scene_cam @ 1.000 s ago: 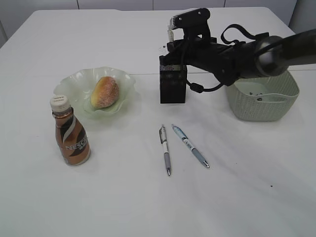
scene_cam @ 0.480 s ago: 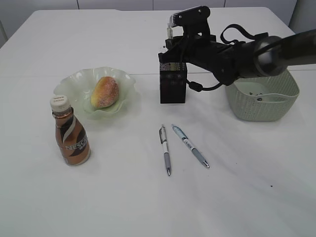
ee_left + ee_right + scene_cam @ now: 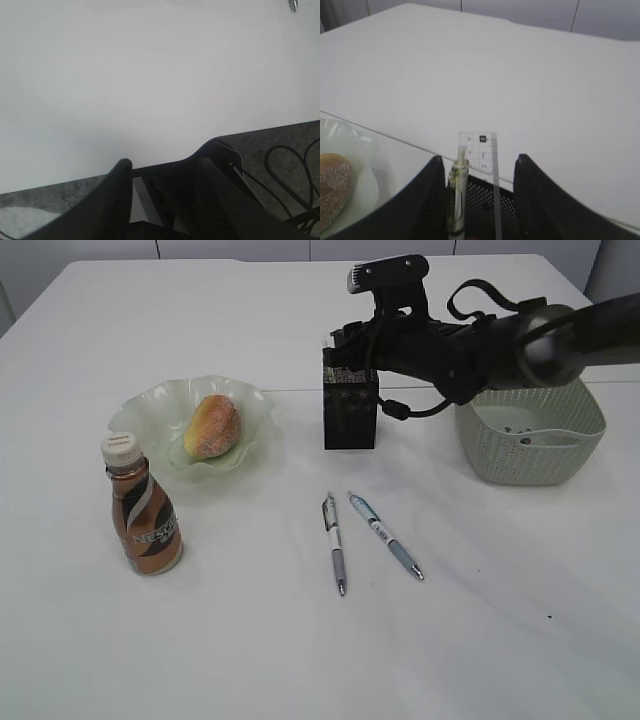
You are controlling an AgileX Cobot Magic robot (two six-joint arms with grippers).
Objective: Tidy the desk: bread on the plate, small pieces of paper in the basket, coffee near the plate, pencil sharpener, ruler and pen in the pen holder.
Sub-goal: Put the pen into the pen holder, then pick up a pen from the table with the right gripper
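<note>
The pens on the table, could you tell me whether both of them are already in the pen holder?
No, two pens lie flat on the table, in front of the pen holder.

open white tabletop (image 3: 250, 660) in front; black mesh pen holder (image 3: 350, 410) and pale green woven basket (image 3: 530, 445) crowd the back right.

A white surface (image 3: 480, 640) is seen across the frame; pale cabinet panels (image 3: 230, 248) are seen behind its far edge.
</note>
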